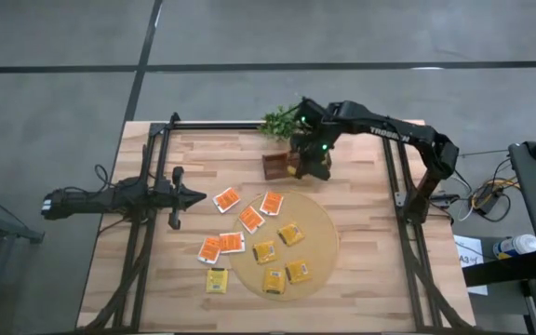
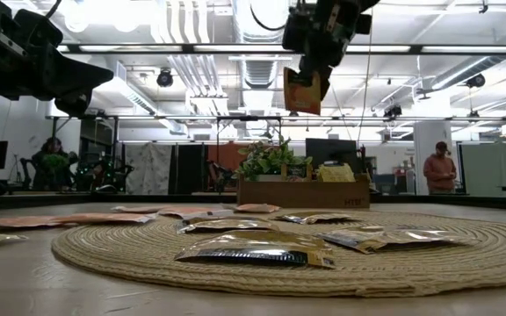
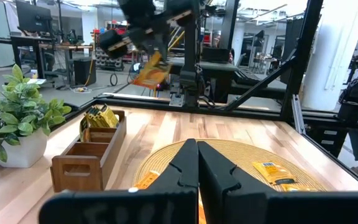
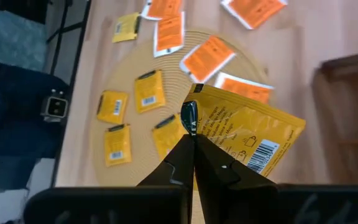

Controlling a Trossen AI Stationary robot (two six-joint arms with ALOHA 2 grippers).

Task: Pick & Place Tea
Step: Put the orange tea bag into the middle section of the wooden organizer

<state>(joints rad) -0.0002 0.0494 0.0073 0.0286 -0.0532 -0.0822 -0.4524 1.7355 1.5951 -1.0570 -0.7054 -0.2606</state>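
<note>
Yellow tea packet point(image 4: 247, 140), flat, square, barcode showing, hangs pinched in the closed right claw point(image 4: 190, 134).

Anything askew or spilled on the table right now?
Nothing spilled. Tea packets lie scattered, some on the round mat, some off it. The right gripper holds a yellow packet tilted in the air near the wooden box.

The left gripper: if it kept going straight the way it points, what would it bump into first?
Probably the right arm's base or the frame beside it; the left gripper points across the table almost level, above the mat and the tea packets.
</note>
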